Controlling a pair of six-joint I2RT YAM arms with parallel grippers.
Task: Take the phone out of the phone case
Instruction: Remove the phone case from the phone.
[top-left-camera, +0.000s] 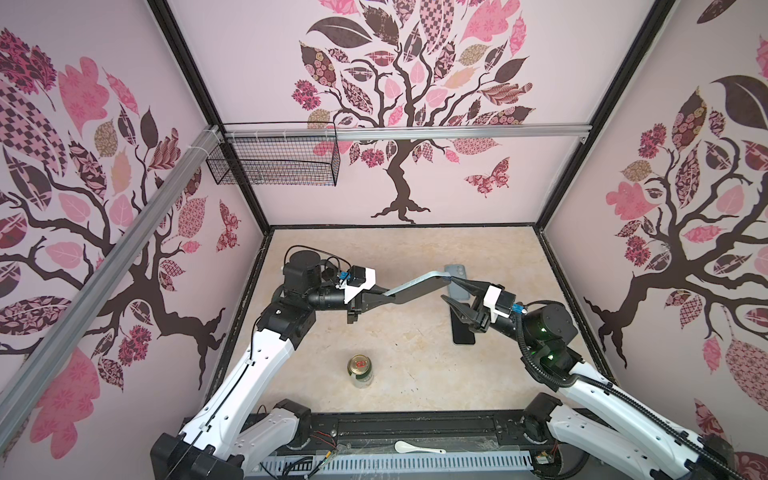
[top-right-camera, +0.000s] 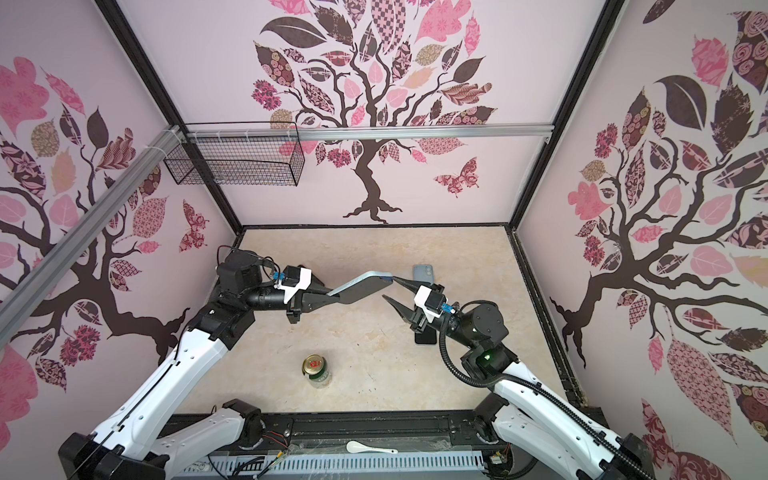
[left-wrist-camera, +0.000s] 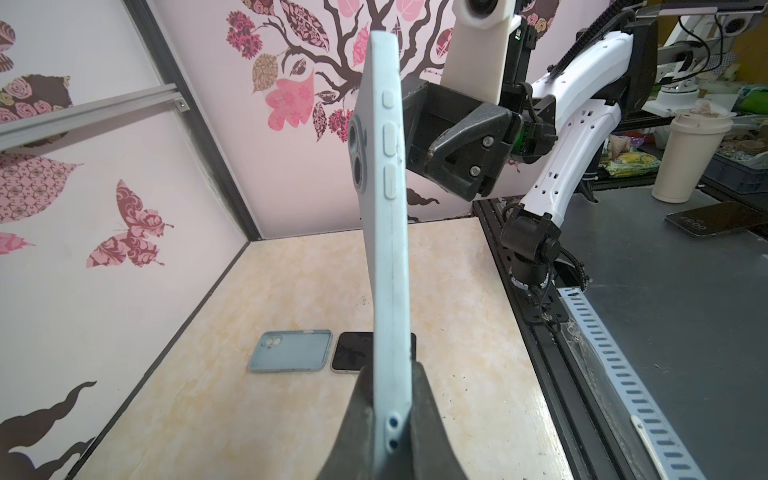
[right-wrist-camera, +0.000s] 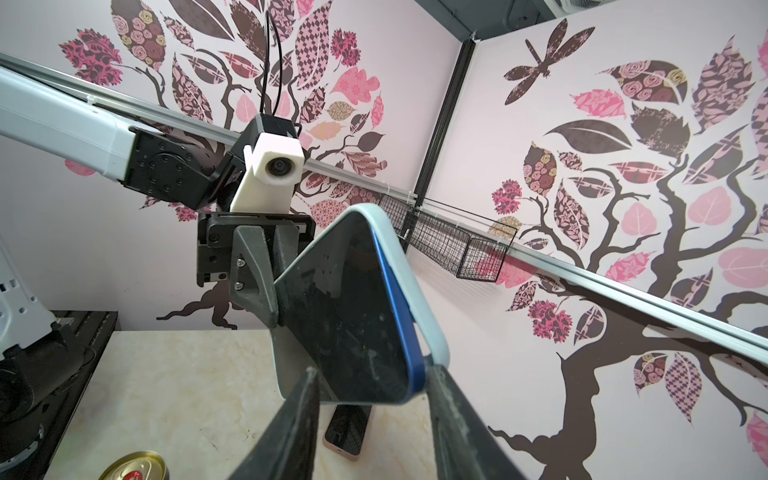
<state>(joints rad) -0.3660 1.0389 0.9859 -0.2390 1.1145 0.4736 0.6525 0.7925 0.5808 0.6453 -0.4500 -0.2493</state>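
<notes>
The left claw (top-left-camera: 385, 296) is clenched on the near end of the light blue silicone phone case (left-wrist-camera: 388, 249). It holds the case in the air above the beige marbled bench (top-left-camera: 395, 249), with the long body reaching toward the right arm. The dark-screened phone with a deep blue frame (right-wrist-camera: 353, 311) sits in that case. In the right wrist view its blue edge stands proud of the case rim along 1 side, up to the far corner.

The right claw (top-left-camera: 447, 288) is at that corner, its 2 fingers (right-wrist-camera: 449, 415) apart with the corner between them. 1 finger touches the case rim; whether they pinch the corner I cannot tell.

On the bench below lie an empty pale blue case (left-wrist-camera: 291, 351) and, just beside it, a bare black-screened handset (left-wrist-camera: 353, 351), end to end. A gold-topped drink can with a green label (top-left-camera: 360, 370) stands upright nearer the arm bases, well apart from both. A white spoon (top-left-camera: 417, 447) lies on the front rail.
</notes>
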